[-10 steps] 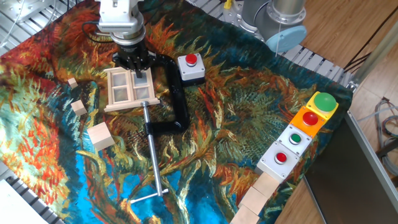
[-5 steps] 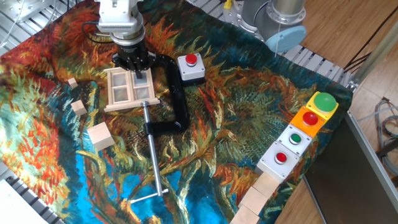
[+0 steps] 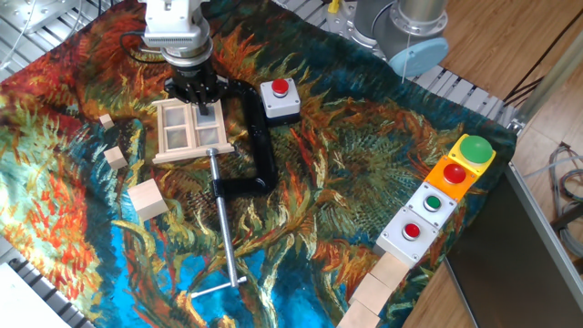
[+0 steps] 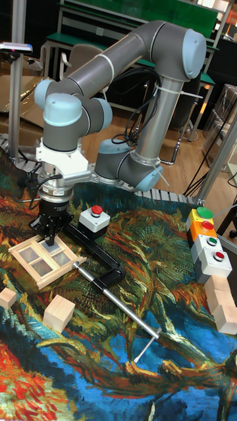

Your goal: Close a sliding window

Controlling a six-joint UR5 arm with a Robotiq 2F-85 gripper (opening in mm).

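Observation:
The sliding window point(image 3: 189, 130) is a small pale wooden frame with four panes, lying flat on the painted cloth at the upper left. The tall fixed view has the window point(image 4: 41, 258) at the lower left. My gripper point(image 3: 202, 103) points straight down over the window's far edge, above the upper right pane. Its black fingers come together at the tips, which touch the frame, and nothing is held between them. From the taller camera the gripper point(image 4: 51, 241) stands on the window's back edge, hiding part of it.
A black clamp point(image 3: 260, 137) with a long metal rod point(image 3: 225, 232) lies just right of the window. A red-button box point(image 3: 280, 98) sits behind it. Wooden cubes point(image 3: 148, 199) lie to the left. Coloured button boxes point(image 3: 437, 196) and stacked blocks point(image 3: 378, 282) line the right edge.

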